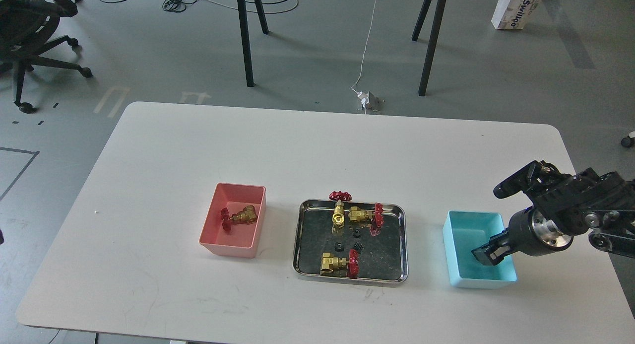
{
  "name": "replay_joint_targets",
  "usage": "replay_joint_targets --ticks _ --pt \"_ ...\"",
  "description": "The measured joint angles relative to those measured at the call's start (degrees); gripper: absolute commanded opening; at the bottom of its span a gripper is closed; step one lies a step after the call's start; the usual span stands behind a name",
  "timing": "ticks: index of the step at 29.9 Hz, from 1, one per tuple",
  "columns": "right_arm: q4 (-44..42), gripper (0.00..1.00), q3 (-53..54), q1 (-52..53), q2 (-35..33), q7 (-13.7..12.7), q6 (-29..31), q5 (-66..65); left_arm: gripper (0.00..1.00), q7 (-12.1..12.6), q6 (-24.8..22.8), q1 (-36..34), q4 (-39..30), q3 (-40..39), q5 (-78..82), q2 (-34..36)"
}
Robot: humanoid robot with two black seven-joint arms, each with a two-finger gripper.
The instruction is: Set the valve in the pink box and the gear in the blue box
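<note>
The pink box [233,247] stands left of the steel tray [317,272] and holds one valve [241,216]. Three more valves lie in the tray, at the back [339,210], the back right [364,215] and the front [339,263]. Three tiny black gears [355,232] [338,245] [359,246] lie in the tray's middle. The blue box [464,235] stands right of the tray; its visible floor looks bare. My right gripper [486,254] hangs inside the box's near right corner. It is dark and small, and its open jaws hold nothing. My left gripper is out of view.
The white table's right edge [595,235] lies close behind my right arm [570,210]. Beyond the far edge are black stand legs [245,36], cables and an office chair [30,31] on the floor.
</note>
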Motion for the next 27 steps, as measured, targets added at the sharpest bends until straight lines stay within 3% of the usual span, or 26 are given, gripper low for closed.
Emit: replay_joint_targets --ticks 4,10,17,23,27 --pt "-0.3 0.92 8.4 -0.2 -0.1 -0.5 0.0 4.8 0.98 0.3 0.0 0.2 0.0 0.0 -0.1 -0.2" --pt "-7.8 0.92 29.3 -0.2 -0.2 -1.9 -2.4 28.3 0.97 0.9 -1.4 0.8 -0.4 0.2 -0.3 -0.3" --pt "-26.1 0.92 44.6 -0.5 7.4 -5.2 -22.5 48.7 0.97 1.5 -4.8 2.8 -0.8 0.2 -1.3 -3.4" --pt "-35.5 0.93 50.2 -1.2 14.5 -5.7 -37.8 51.6 0.97 1.5 -4.9 3.8 -1.8 0.1 -1.5 -5.9" --pt "-40.7 0.99 50.2 -1.5 19.0 -5.8 -45.8 54.6 0.97 1.6 -4.9 3.9 -1.9 0.1 -1.5 -6.7"
